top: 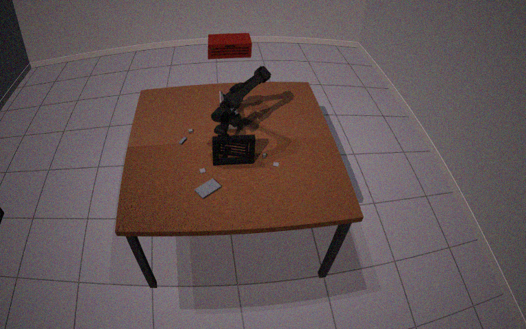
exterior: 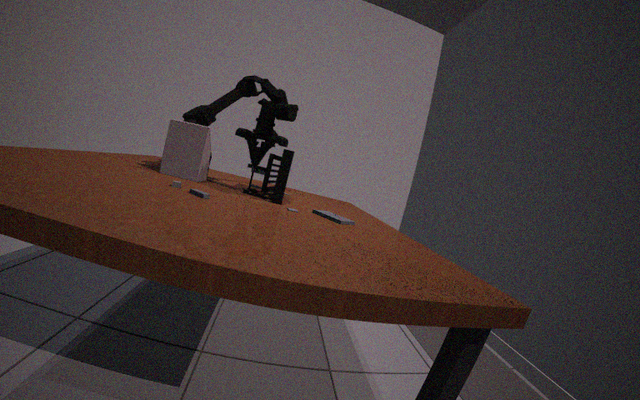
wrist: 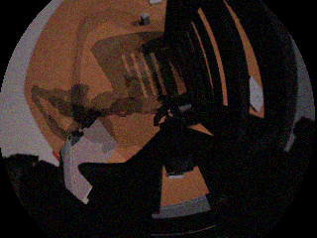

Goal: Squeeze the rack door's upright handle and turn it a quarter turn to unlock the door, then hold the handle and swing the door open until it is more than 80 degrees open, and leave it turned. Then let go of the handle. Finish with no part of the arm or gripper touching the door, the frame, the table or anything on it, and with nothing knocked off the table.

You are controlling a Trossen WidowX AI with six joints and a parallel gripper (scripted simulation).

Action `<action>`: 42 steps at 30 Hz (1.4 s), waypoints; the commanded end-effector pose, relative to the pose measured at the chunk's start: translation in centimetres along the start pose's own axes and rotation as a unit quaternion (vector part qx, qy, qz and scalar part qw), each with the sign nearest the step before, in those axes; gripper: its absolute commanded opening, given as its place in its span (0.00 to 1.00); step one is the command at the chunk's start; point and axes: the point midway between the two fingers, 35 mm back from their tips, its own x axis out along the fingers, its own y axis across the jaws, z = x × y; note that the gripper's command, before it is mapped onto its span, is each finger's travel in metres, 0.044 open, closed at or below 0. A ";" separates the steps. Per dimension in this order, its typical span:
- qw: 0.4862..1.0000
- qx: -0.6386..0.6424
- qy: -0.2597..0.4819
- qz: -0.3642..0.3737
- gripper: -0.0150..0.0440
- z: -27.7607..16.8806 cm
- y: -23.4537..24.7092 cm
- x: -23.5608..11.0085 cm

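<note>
The black rack frame [top: 233, 162] [exterior: 286, 177] stands upright near the middle of the table. Its slatted door [exterior: 271, 173] is at an angle to the frame, partly open; the exact angle cannot be told. In the wrist view, dark bars fill the right side. My gripper [exterior: 255, 163] [wrist: 172, 133] points down on the arm's side of the rack and is shut on the door handle. The handle is mostly hidden between the dark fingers, and how far it is turned cannot be made out.
A pale box [exterior: 185, 151] [wrist: 89, 154] stands by the arm's base. Small grey blocks [top: 182, 140] [top: 190, 130] lie left of the rack, others [top: 202, 171] [top: 264, 155] [top: 275, 164] close around it. A flat grey slab [top: 208, 188] [exterior: 332, 217] lies beyond. A red chest [top: 229, 45] is off the table.
</note>
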 end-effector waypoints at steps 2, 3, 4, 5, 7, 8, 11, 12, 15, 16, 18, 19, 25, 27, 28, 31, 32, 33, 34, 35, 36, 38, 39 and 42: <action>0.999 0.054 -0.004 -0.002 0.30 0.3 1.0 0.0; 0.998 0.064 -0.004 -0.002 0.30 0.4 1.3 0.0; 0.997 0.074 -0.004 -0.002 0.30 0.5 1.5 0.0; 0.996 0.084 -0.004 -0.002 0.30 0.6 1.8 0.0; 0.995 0.102 -0.004 -0.001 0.30 0.7 2.3 0.0; 0.994 0.112 -0.004 -0.001 0.30 0.8 2.6 0.0; 0.990 0.138 -0.004 -0.001 0.30 1.1 3.3 0.0; 0.989 0.147 -0.004 -0.001 0.30 1.2 3.5 0.0; 0.985 0.173 -0.004 -0.001 0.30 1.6 4.2 0.0; 0.983 0.182 -0.004 -0.001 0.30 1.7 4.5 0.0; 0.980 0.198 -0.004 0.000 0.30 2.0 4.9 0.0; 0.979 0.206 -0.004 0.000 0.30 2.1 5.1 0.0; 0.968 0.251 -0.004 0.000 0.30 2.9 6.2 0.0; 0.964 0.266 -0.004 0.000 0.30 3.2 6.6 0.0; 0.962 0.273 -0.004 0.000 0.30 3.4 6.8 0.0; 0.955 0.295 -0.005 0.001 0.30 3.9 7.3 0.0; 0.953 0.303 -0.005 0.001 0.30 4.0 7.4 0.0; 0.951 0.310 -0.005 0.001 0.30 4.2 7.6 0.0; 0.948 0.317 -0.005 0.001 0.30 4.4 7.8 0.0; 0.946 0.325 -0.005 0.001 0.30 4.5 7.9 0.0; 0.943 0.332 -0.005 0.001 0.30 4.7 8.1 0.0; 0.938 0.346 -0.005 0.001 0.30 5.0 8.4 0.0; 0.936 0.353 -0.005 0.001 0.30 5.2 8.5 0.0; 0.928 0.372 -0.005 0.001 0.30 5.7 8.9 0.0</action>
